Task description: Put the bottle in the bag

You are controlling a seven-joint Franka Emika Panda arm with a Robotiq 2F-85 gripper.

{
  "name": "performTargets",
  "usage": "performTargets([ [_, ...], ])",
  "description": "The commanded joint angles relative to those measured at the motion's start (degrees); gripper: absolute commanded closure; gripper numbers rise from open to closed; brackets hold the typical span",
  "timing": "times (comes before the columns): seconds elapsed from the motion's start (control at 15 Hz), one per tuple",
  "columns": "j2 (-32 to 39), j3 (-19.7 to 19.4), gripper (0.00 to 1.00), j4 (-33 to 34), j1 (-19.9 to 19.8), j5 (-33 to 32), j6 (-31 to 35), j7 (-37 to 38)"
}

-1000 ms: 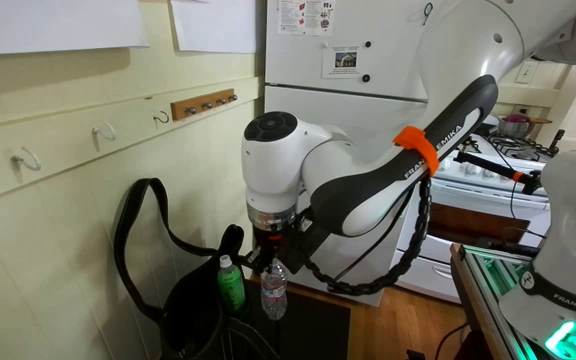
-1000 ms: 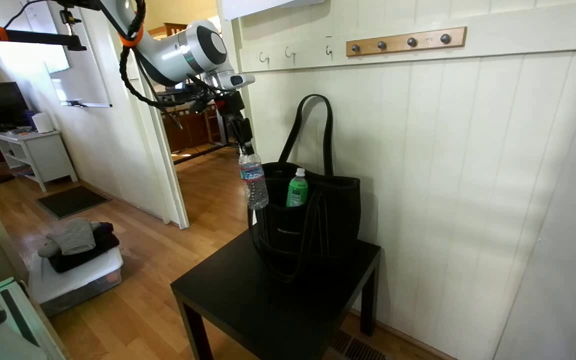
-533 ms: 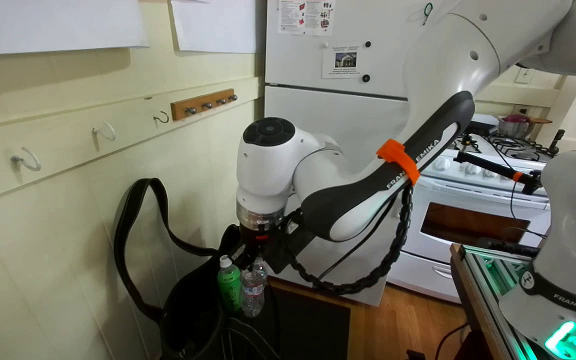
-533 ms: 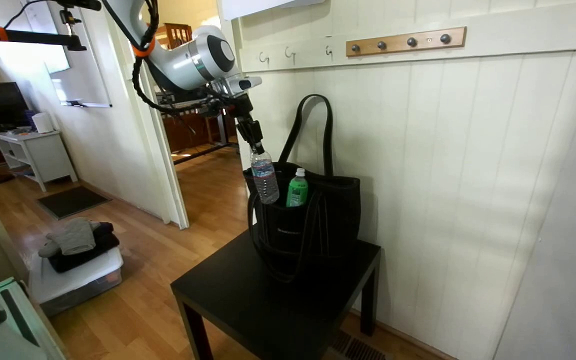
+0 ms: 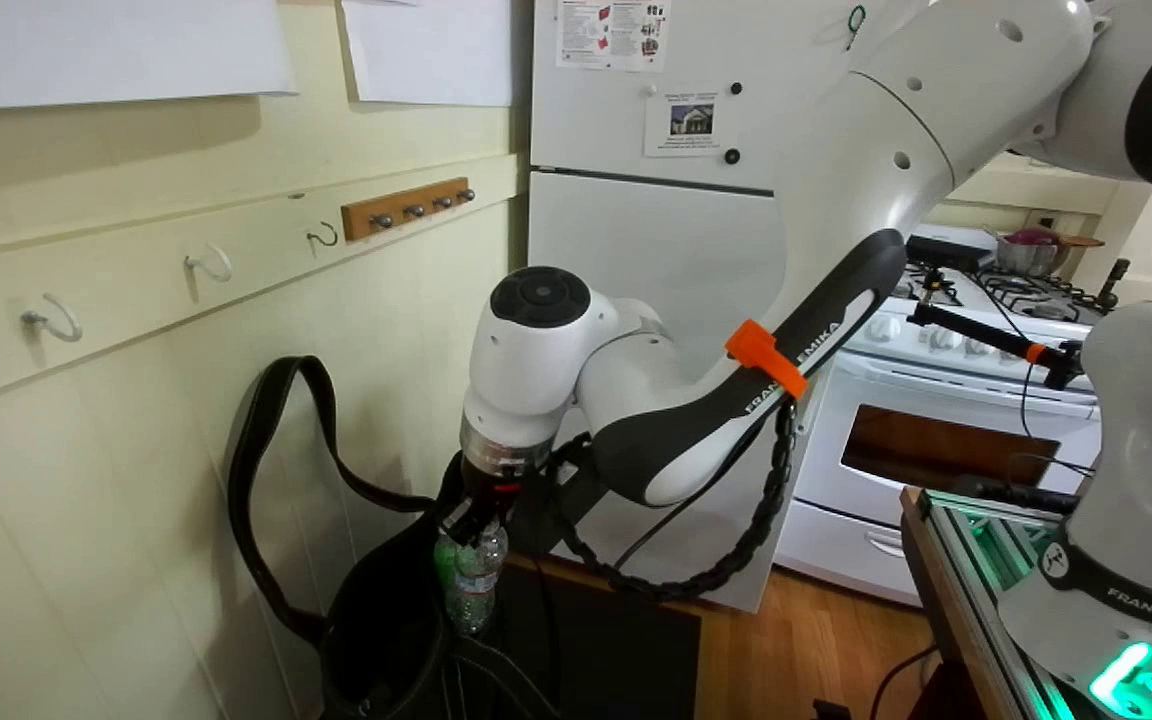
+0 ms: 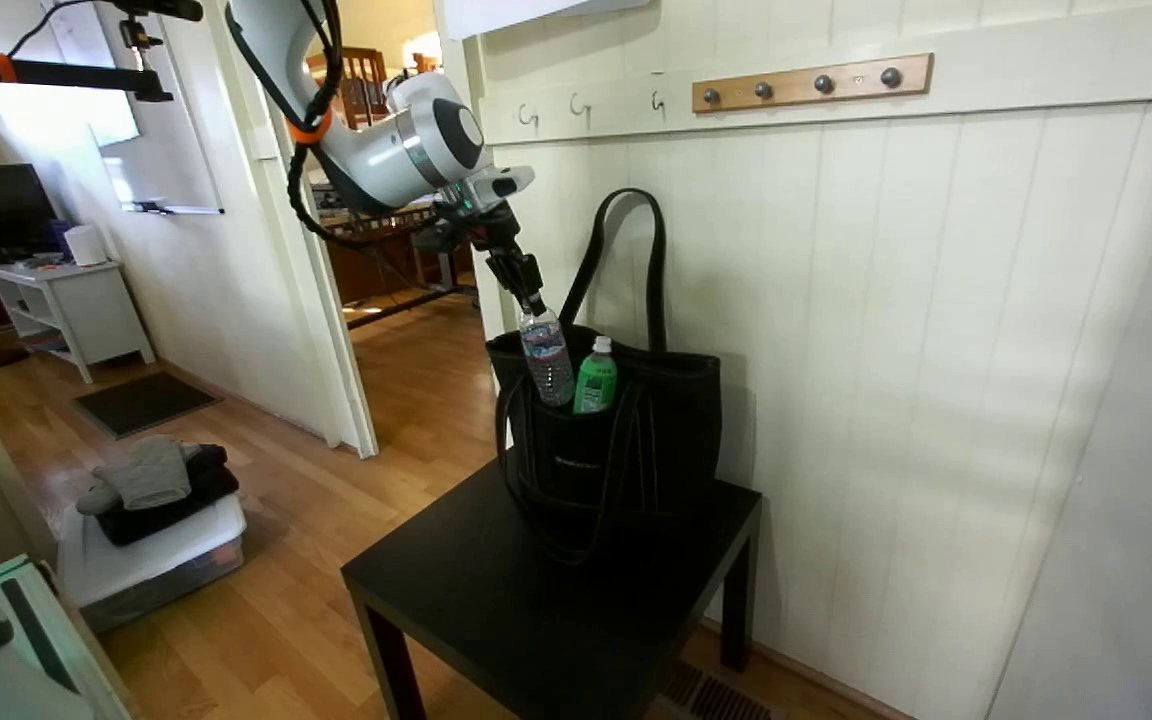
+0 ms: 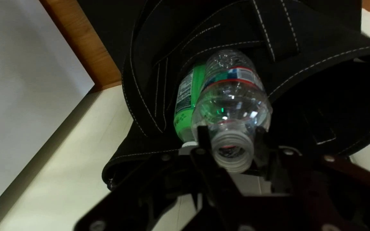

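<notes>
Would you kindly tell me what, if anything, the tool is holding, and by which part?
The tool holds the clear plastic bottle by its uncapped neck, with the bottle's body slanting down below the grip.

A home kitchen, with stove (image 5: 946, 440) and refrigerator (image 5: 666, 240)

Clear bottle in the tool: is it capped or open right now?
Open. In the wrist view, the clear bottle shows a bare, threaded mouth facing the camera, with its inside visible through it.
</notes>
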Motion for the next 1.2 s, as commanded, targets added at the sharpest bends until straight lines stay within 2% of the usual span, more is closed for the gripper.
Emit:
performTargets([
  [0.0,3.28,-2.13,0.88,2.15,1.88,-1.70,3.41,1.70],
  [0.4,6.14,-3.15,0.88,3.69,2.88,-0.19,4.65,0.09],
  [1.13,11.26,1.42,0.88,7.17,-1.99,10.40,1.46,-12.90],
])
